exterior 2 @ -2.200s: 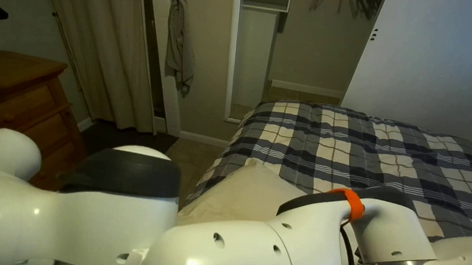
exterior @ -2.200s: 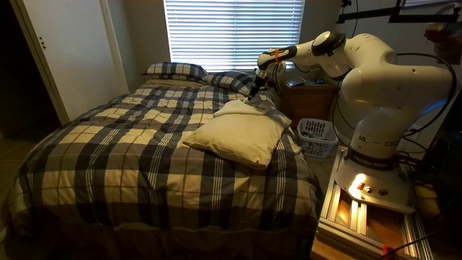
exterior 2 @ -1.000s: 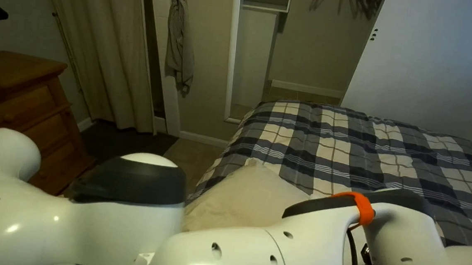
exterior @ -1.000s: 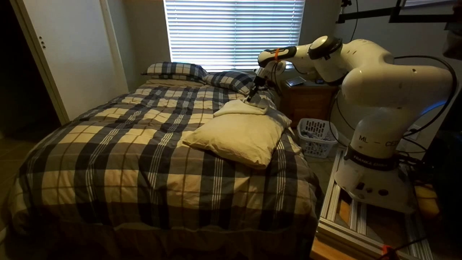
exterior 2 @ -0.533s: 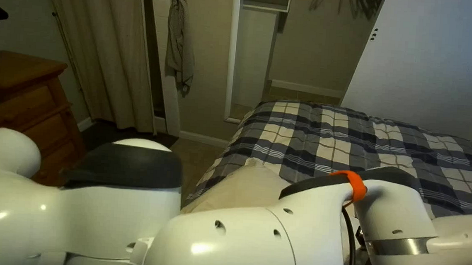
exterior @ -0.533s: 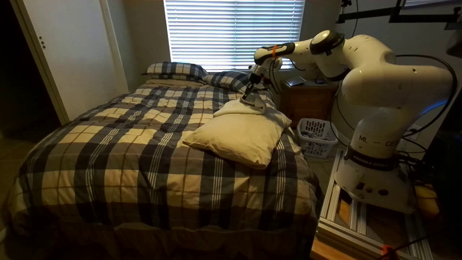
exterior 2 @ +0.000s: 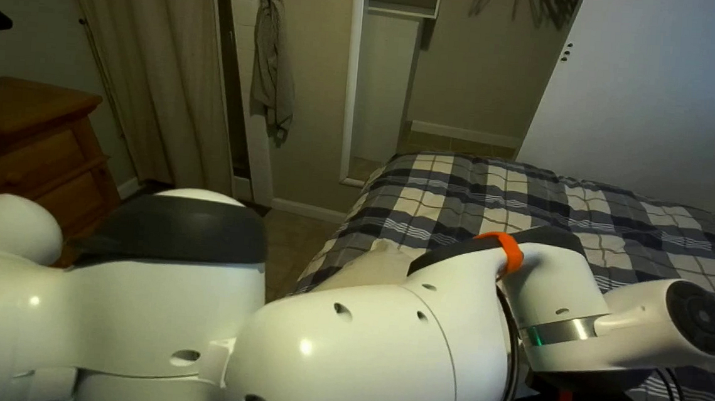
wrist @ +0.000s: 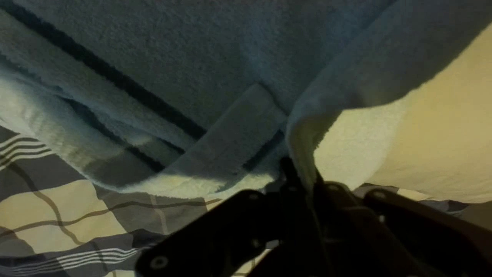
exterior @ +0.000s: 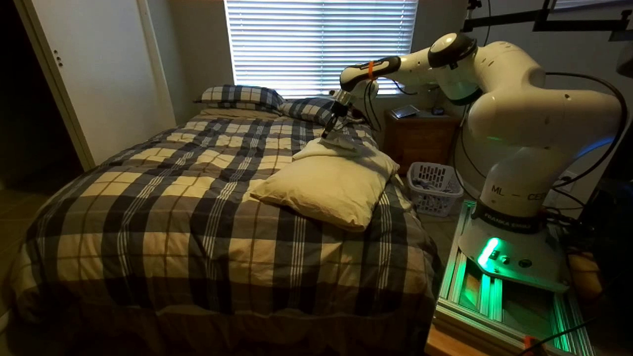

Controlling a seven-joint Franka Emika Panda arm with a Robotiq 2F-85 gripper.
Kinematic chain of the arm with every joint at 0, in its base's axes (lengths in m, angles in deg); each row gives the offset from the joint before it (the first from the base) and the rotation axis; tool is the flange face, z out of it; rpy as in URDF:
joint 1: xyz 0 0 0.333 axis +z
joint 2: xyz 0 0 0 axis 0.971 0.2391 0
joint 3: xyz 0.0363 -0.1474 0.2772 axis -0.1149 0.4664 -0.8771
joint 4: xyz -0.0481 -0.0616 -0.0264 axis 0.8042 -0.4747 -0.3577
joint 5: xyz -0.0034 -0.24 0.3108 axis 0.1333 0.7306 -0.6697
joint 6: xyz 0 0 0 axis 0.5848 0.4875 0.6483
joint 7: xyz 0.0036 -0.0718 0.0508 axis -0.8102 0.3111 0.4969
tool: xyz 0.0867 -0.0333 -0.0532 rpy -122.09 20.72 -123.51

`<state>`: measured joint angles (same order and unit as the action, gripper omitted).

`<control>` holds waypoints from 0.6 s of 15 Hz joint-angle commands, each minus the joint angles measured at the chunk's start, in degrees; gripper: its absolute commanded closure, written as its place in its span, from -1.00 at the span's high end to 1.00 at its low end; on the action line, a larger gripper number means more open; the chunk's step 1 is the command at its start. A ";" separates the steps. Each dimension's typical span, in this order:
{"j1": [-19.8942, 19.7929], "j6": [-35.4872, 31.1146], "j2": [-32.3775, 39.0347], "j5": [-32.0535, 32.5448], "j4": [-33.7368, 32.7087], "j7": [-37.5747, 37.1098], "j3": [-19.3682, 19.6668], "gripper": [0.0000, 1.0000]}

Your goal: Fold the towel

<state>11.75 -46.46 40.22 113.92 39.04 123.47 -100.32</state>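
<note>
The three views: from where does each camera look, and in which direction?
An exterior view: past the foot of the bed, facing the window; the arm and its base show.
An exterior view: close to the arm, facing curtain and white door; the arm spans the foreground.
Wrist view: at the arm's end, facing the towel; the gripper shows, closed on it.
Both exterior views share arm, bed and white door.

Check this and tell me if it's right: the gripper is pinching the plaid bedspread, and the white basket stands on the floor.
Not quite: the gripper is pinching the towel, not the plaid bedspread; the wrist view shows a fold of towel caught between its jaws. The white basket does stand on the floor.
</note>
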 commanded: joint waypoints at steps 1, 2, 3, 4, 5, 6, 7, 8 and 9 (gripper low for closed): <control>-3.30 -3.00 -3.24 0.60 8.18 2.94 -2.10 -0.97; -3.55 -3.25 -3.49 0.51 9.06 3.48 -2.49 -0.97; -3.74 -3.39 -3.66 0.39 9.84 3.61 -2.80 -0.97; -3.92 -3.21 -3.82 0.29 10.58 3.99 -3.07 -0.97; -4.06 -3.23 -3.98 0.28 11.31 4.30 -3.32 -0.97; -4.30 -3.51 -3.97 0.18 12.03 4.77 -3.75 -0.97; -4.55 -3.68 -3.81 0.08 12.64 5.36 -4.26 -0.97; -4.61 -3.84 -3.55 -0.06 12.80 5.68 -4.62 -0.97; -4.66 -4.27 -3.32 -0.10 13.05 5.83 -4.89 -0.97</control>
<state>9.10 -48.78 37.81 113.92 48.22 127.76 -103.67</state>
